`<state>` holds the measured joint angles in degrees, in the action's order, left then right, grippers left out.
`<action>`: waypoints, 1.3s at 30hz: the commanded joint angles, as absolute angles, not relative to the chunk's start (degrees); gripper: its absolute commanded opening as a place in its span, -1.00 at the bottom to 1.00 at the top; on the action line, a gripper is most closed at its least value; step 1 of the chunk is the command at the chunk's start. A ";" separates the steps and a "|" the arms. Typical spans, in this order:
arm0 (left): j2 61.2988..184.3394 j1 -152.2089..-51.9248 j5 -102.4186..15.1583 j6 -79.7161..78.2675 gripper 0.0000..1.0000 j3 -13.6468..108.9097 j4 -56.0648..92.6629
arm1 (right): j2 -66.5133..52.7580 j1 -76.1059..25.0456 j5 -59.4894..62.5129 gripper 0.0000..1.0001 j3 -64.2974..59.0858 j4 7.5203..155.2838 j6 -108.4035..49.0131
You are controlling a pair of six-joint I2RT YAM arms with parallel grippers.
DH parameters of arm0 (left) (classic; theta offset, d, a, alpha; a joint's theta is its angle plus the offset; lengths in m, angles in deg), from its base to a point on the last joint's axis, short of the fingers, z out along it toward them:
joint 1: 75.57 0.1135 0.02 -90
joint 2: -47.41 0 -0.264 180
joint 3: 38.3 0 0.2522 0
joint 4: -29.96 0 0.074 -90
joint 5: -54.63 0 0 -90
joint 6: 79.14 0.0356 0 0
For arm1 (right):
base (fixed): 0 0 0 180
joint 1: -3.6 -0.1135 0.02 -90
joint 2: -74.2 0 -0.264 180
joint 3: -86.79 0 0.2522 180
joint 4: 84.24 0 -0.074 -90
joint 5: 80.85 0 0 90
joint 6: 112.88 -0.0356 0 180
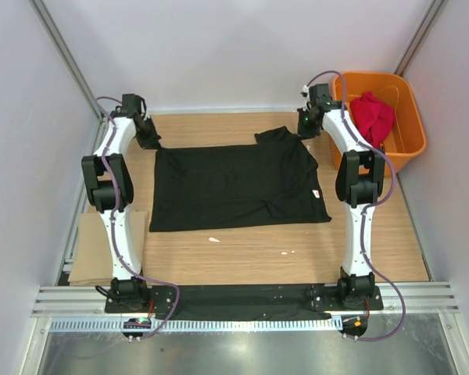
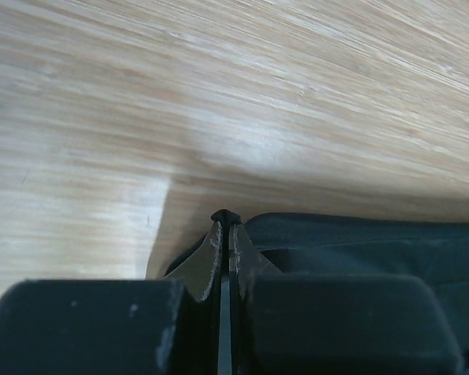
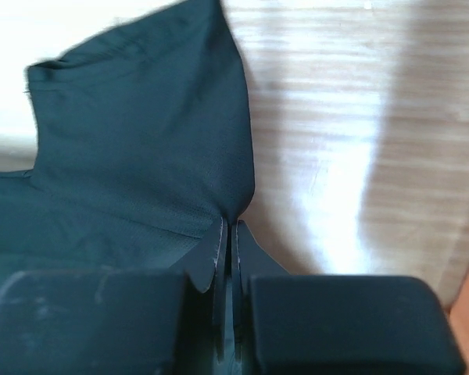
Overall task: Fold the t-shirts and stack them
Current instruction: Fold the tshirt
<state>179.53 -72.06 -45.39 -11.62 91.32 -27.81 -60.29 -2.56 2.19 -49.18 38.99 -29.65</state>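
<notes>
The black t-shirt (image 1: pixel 234 186) lies spread flat on the wooden table. My left gripper (image 1: pixel 151 141) is at its far left corner, shut on a pinch of the black cloth (image 2: pixel 359 242), which bulges out at the fingertips in the left wrist view. My right gripper (image 1: pixel 306 129) is at the far right corner by the sleeve, shut on the black cloth (image 3: pixel 141 156). The red t-shirt (image 1: pixel 372 116) lies crumpled in the orange basket (image 1: pixel 410 117) at the back right.
A tan cardboard sheet (image 1: pixel 90 250) lies at the table's left edge beside my left arm. Small white scraps (image 1: pixel 214 239) lie on the wood in front of the black shirt. White walls close in on both sides.
</notes>
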 commanded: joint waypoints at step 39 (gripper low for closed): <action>158.68 -71.96 -39.15 -15.07 -1.00 59.40 -32.59 | -34.34 -2.56 4.85 -0.97 -11.87 36.47 -33.51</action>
